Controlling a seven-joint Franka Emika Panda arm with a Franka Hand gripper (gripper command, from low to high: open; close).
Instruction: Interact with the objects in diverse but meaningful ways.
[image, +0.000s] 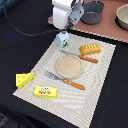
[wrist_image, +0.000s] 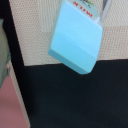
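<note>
Dark bench (image: 20, 30), woven placemat (image: 95, 85); tool (image: 64, 31) above milk carton (image: 63, 39), grip state indiscernible; off-centre descent could topple it.

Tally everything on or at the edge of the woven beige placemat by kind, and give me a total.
Toy food: 4 - orange-brown bread loaf, pale blue milk carton, yellow holed cheese wedge, flat yellow box
Cutlery: 2 - orange-handled knife, orange-handled fork
Plates: 1 - round tan wooden plate
Total: 7
</note>
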